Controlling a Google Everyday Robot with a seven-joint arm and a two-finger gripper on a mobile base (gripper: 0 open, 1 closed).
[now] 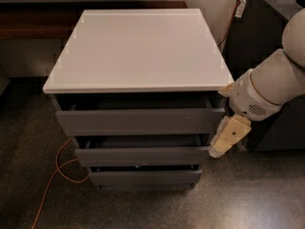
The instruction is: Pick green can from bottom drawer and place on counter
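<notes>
As gripper hangs, it's beside mid drawer.

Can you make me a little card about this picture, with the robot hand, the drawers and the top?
Gripper: cream two-finger gripper, low at the right end of the grey middle drawer
Counter: flat light grey-white counter, the top slab of the cabinet
Bottom drawer: lowest dark grey bottom drawer, inside hidden
Can: the green can is not in sight
Floor: thin orange cable, left of the cabinet
</notes>
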